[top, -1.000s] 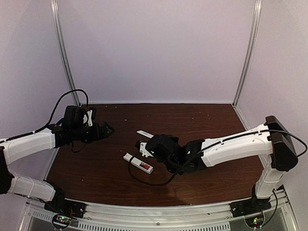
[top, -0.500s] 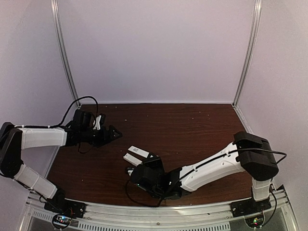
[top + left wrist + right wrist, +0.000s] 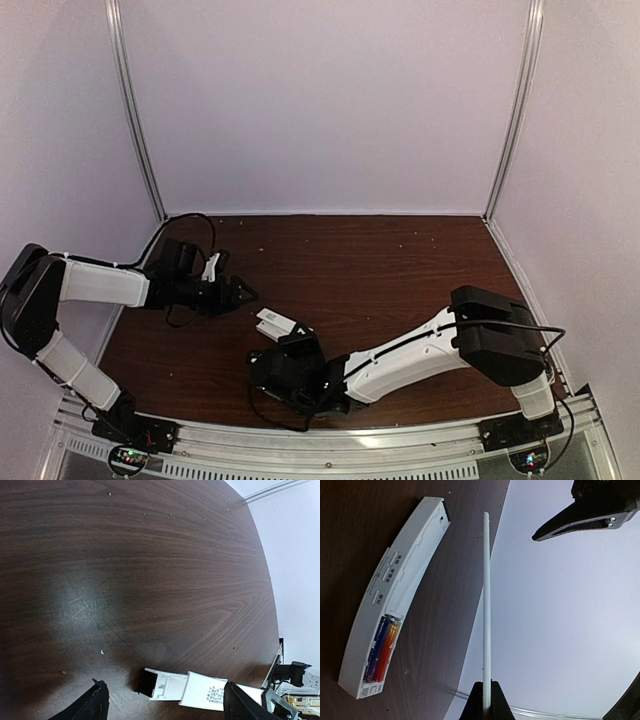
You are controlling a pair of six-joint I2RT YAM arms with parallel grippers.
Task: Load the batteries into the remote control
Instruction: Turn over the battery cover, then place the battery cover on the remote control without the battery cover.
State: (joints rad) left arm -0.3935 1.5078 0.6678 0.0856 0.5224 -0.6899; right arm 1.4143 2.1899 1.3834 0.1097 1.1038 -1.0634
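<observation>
The white remote control [image 3: 400,600] lies on the dark wooden table with its battery slot facing up. Both batteries rest side by side in that slot, one blue-purple [image 3: 374,652] and one red-orange [image 3: 387,649]. My right gripper [image 3: 484,702] is shut on a thin white cover strip [image 3: 485,605], seen edge-on beside the remote. From above, the right wrist [image 3: 288,370] hides most of the remote [image 3: 266,318]. My left gripper [image 3: 243,293] [image 3: 167,707] is open, with the remote's dark-tipped end [image 3: 162,685] lying below and beyond its fingertips [image 3: 96,704] without touching them. A printed white panel [image 3: 205,692] overlaps the remote.
The wooden table [image 3: 400,270] is bounded by pale walls and metal posts at the back and sides. The right arm [image 3: 430,345] stretches low across the near right part. A black cable [image 3: 262,405] loops under the right wrist by the front rail [image 3: 330,450].
The right arm swung from the table's middle to the near front with the strip, now covering the remote. The left gripper moved right toward the remote, and its jaws narrowed a little.
</observation>
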